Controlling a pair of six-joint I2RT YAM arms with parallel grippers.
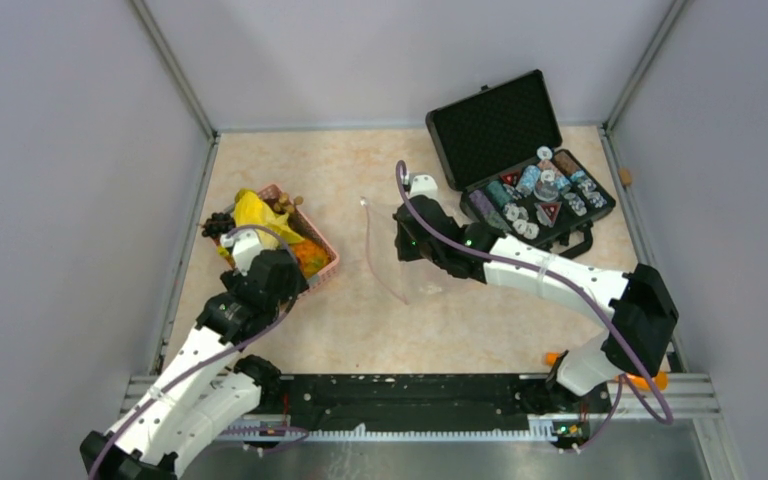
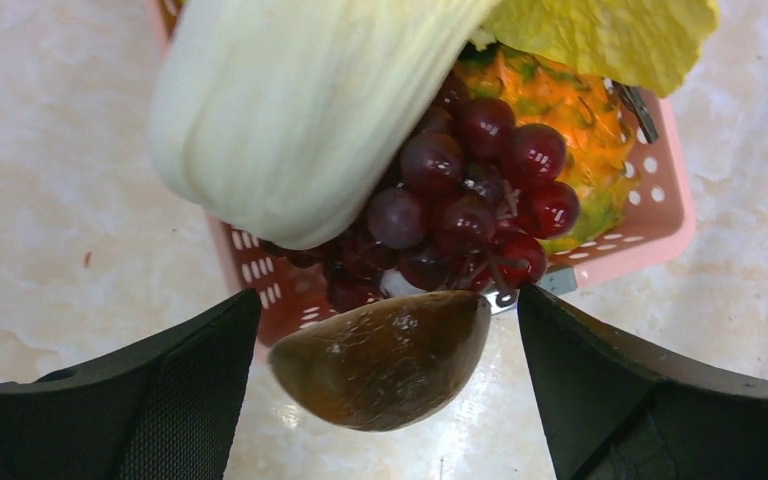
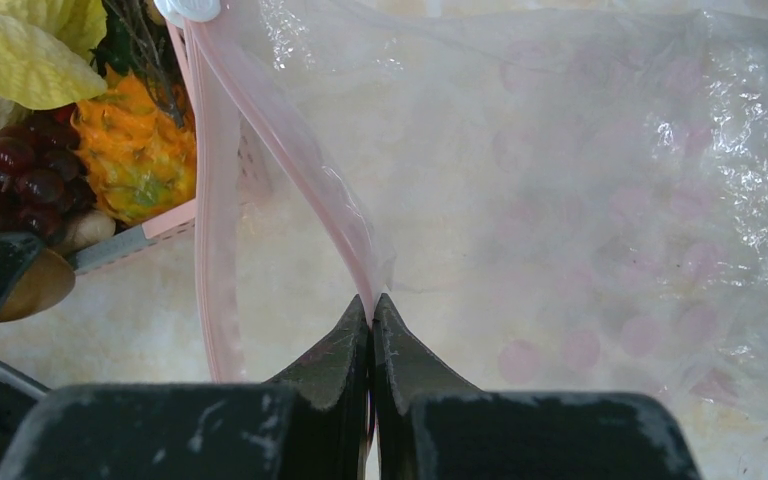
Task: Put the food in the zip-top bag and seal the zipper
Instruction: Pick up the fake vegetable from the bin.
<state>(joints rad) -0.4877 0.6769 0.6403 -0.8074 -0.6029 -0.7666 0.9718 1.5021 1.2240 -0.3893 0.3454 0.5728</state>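
My right gripper (image 3: 371,308) is pinched shut on the pale-pink zipper strip (image 3: 290,150), keeping 1 lip of the clear crinkly plastic bag (image 3: 610,200) open. My left gripper (image 2: 388,320) gapes around the brown kiwi-like ball (image 2: 385,365) at the edge of the pink lattice basket (image 2: 660,225).

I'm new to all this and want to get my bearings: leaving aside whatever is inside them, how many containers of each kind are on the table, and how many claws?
pink basket: 1
clear zip-top bag: 1
black case: 1
claws: 2, the left claw and the right claw
Total: 5
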